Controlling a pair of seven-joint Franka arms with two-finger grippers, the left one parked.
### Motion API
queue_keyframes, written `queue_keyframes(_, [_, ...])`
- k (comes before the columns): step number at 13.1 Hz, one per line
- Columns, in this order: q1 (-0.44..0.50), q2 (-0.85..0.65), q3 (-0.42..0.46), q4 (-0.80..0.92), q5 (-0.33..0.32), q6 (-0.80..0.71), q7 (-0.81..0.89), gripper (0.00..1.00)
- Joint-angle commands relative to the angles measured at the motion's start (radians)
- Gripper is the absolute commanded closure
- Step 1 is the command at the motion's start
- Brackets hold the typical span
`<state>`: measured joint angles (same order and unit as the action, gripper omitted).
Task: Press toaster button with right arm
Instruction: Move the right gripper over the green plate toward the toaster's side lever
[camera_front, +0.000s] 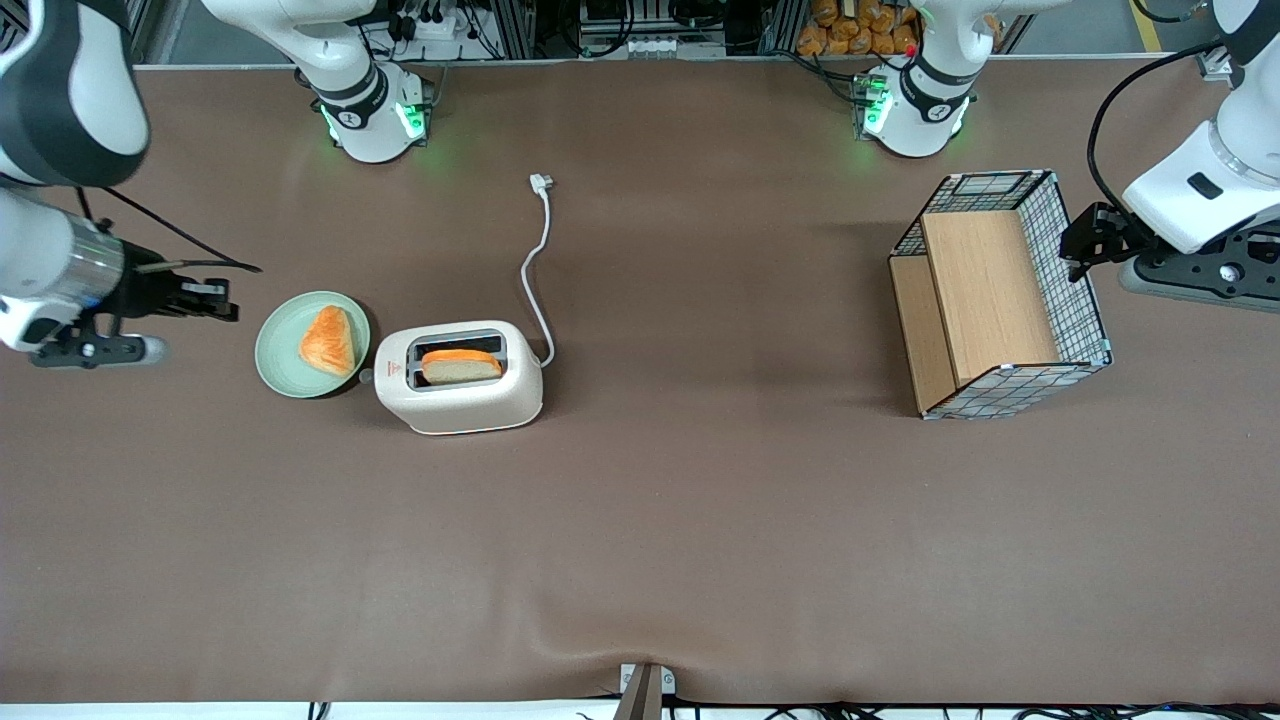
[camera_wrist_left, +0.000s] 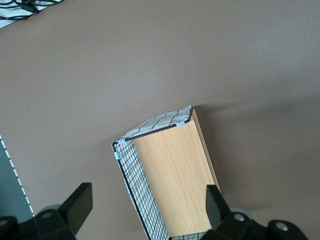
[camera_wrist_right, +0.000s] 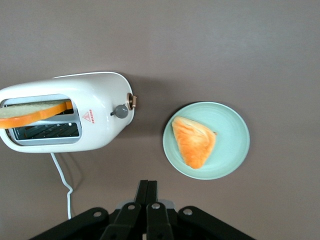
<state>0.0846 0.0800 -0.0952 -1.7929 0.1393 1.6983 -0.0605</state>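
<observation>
On the brown counter (camera_front: 700, 520), the cream-white two-slot toaster (camera_front: 460, 378) stands nearest the front camera, an orange-crusted bread slice (camera_front: 461, 365) in one slot and its small lever button (camera_wrist_right: 132, 101) on the narrow end facing a pale green plate (camera_front: 280, 350) holding a pastry wedge (camera_front: 329, 341). The black two-finger gripper (camera_front: 205, 298), fingers pressed together, hovers farther back, apart from the plate, toward the working arm's end.

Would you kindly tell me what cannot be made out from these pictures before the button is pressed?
- Front view: the toaster button is too small to tell whether it is down.
- Both views: the bread slice has its lower part hidden inside the toaster.
- Right wrist view: the cord has its plug out of frame.
- The gripper, jaws shut, is beside the plate; its height is unclear.
</observation>
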Motion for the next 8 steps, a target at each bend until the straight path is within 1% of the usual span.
queue_keyframes(1, [0.001, -0.02, -0.003, -0.1, 0.036, 0.099, -0.009, 1.0])
queue_keyframes(3, [0.01, -0.02, -0.003, -0.131, 0.042, 0.145, -0.009, 1.0])
queue_keyframes(4, [0.01, -0.02, -0.003, -0.152, 0.065, 0.17, -0.009, 1.0])
queue_keyframes(6, [0.009, -0.02, -0.003, -0.193, 0.159, 0.213, -0.012, 1.0])
queue_keyframes(8, [0.012, -0.016, -0.003, -0.227, 0.175, 0.285, -0.025, 1.0])
